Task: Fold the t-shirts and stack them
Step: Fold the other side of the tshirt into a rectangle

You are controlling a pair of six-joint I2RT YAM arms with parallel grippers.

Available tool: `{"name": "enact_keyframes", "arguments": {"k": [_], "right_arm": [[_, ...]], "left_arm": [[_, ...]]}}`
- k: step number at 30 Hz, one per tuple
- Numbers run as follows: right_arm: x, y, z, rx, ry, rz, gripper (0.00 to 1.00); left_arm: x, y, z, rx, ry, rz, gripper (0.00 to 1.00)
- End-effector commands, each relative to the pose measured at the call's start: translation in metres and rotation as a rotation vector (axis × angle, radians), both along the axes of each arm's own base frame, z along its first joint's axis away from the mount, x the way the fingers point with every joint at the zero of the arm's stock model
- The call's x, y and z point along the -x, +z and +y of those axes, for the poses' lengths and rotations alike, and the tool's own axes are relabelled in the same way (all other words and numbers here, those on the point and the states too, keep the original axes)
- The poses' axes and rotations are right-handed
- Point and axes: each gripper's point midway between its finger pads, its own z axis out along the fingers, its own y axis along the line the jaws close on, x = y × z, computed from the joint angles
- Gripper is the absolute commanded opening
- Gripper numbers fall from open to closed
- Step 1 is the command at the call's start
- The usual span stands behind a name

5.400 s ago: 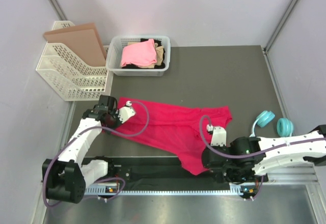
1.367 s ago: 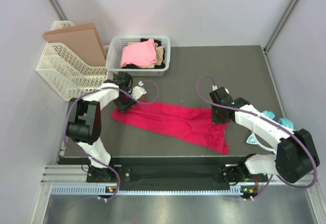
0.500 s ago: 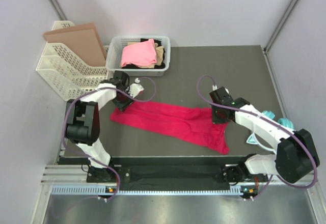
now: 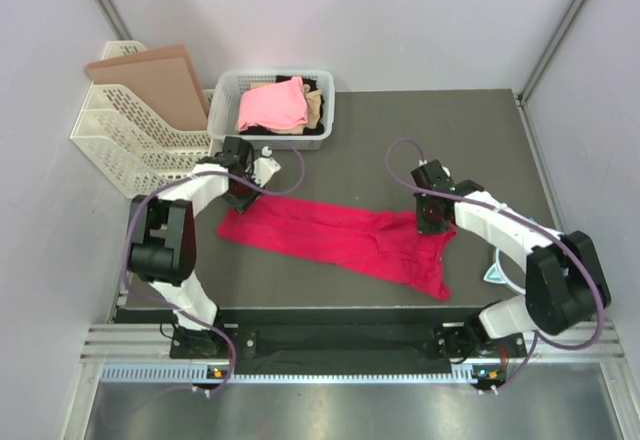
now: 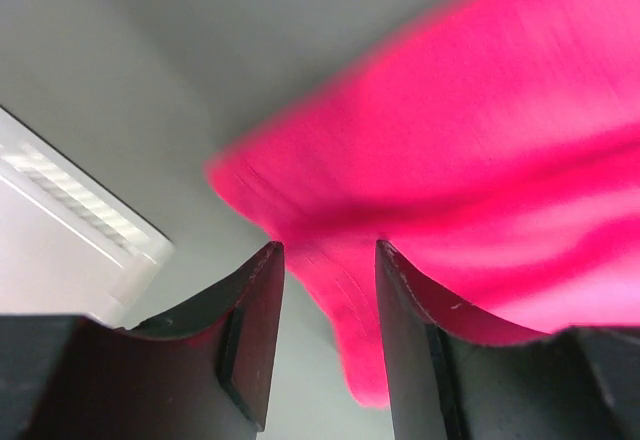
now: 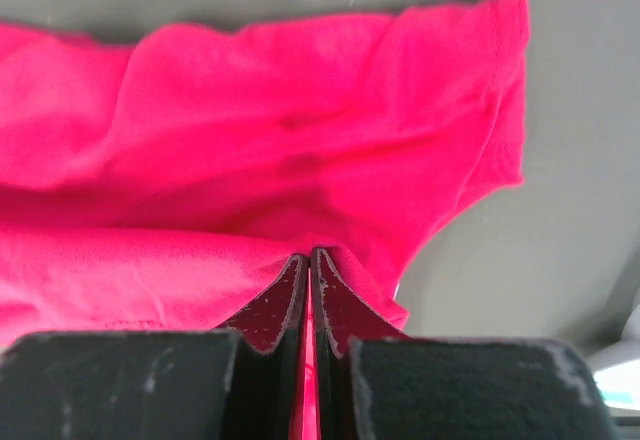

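left wrist: crimson t-shirt (image 5: 480,160) blurred, cut by right edge | right wrist: its cloth runs off left edge | top: tan t-shirt (image 4: 316,108) and black t-shirt (image 4: 314,86) mostly hidden under pink t-shirt (image 4: 270,105) | teal object (image 4: 497,273) largely behind right arm (image 4: 500,226), unidentifiable

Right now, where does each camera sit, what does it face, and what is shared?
Top external: above, behind the bases, facing down on the table; both arms show.
Left wrist: looking past the open left gripper at the crimson t-shirt.
Right wrist: past the right gripper, shut on that shirt.
Shared: all three show the shirt.
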Motion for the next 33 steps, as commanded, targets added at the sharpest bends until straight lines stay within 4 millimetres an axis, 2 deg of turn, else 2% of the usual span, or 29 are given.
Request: {"name": "enact_keyframes", "arguments": {"k": [1, 2, 3, 4, 5, 6, 7, 9, 12, 13, 16, 18, 21, 24, 25, 26, 28, 29, 30, 32, 33], "right_arm": [[-0.048, 0.023, 0.002, 0.014, -0.022, -0.110, 0.03], [-0.051, 0.023, 0.002, 0.022, -0.017, -0.104, 0.08], [-0.054, 0.023, 0.002, 0.029, -0.017, -0.101, 0.29], [-0.060, 0.025, 0.005, 0.030, -0.016, -0.101, 0.42], [-0.059, 0.025, 0.006, 0.030, -0.010, -0.086, 0.53], [-0.060, 0.025, 0.005, 0.033, -0.011, -0.083, 0.68], [-0.062, 0.027, 0.006, 0.034, -0.012, -0.084, 0.74], [-0.060, 0.031, -0.002, 0.066, -0.037, -0.088, 0.82], [-0.057, 0.054, -0.004, 0.046, -0.062, -0.139, 0.79], [-0.054, 0.069, -0.002, 0.010, -0.060, -0.178, 0.77], [-0.034, 0.088, 0.014, -0.123, -0.025, -0.202, 0.73], [-0.016, 0.088, 0.033, -0.219, 0.019, -0.176, 0.72], [0.012, 0.078, 0.050, -0.339, 0.048, -0.122, 0.72], [0.030, 0.063, 0.053, -0.402, 0.033, -0.097, 0.71], [0.037, 0.052, 0.051, -0.397, 0.021, -0.073, 0.71], [0.037, 0.047, 0.051, -0.398, 0.018, -0.068, 0.71], [0.044, 0.031, 0.049, -0.393, 0.006, -0.032, 0.70], [0.043, 0.029, 0.050, -0.400, 0.006, -0.035, 0.70], [0.044, 0.023, 0.050, -0.396, 0.003, -0.023, 0.70], [0.046, 0.015, 0.048, -0.382, -0.003, -0.005, 0.70], [0.046, 0.013, 0.048, -0.374, 0.000, -0.001, 0.70]], "left_arm": [[0.037, 0.017, -0.005, 0.062, -0.005, -0.038, 0.48], [0.045, 0.017, -0.007, 0.071, -0.016, -0.036, 0.48], [0.053, 0.017, -0.010, 0.083, -0.030, -0.032, 0.48], [0.066, 0.015, -0.008, 0.084, -0.038, -0.032, 0.49], [0.069, 0.015, -0.009, 0.086, -0.044, -0.044, 0.49], [0.073, 0.014, -0.007, 0.082, -0.047, -0.045, 0.49], [0.082, 0.007, -0.005, 0.076, -0.051, -0.034, 0.49], [0.084, 0.001, -0.001, 0.056, -0.051, -0.040, 0.49], [0.088, -0.014, 0.006, 0.022, -0.047, -0.027, 0.48], [0.089, -0.017, 0.013, -0.016, -0.039, -0.022, 0.48], [0.085, -0.021, 0.020, -0.037, -0.032, -0.029, 0.48], [0.084, -0.023, 0.023, -0.037, -0.028, -0.027, 0.48], [0.087, -0.031, 0.032, -0.034, -0.008, -0.003, 0.47], [0.092, -0.037, 0.044, -0.039, 0.020, 0.013, 0.47], [0.094, -0.035, 0.049, -0.039, 0.030, 0.015, 0.47], [0.095, -0.034, 0.051, -0.038, 0.034, 0.018, 0.47], [0.090, -0.020, 0.053, -0.032, 0.038, -0.013, 0.47], [0.095, -0.015, 0.053, -0.027, 0.037, 0.004, 0.47], [0.086, 0.001, 0.047, 0.008, 0.029, -0.036, 0.47], [0.092, 0.015, 0.041, 0.039, 0.019, -0.016, 0.48], [0.086, 0.033, 0.038, 0.055, 0.015, -0.050, 0.48]]}}
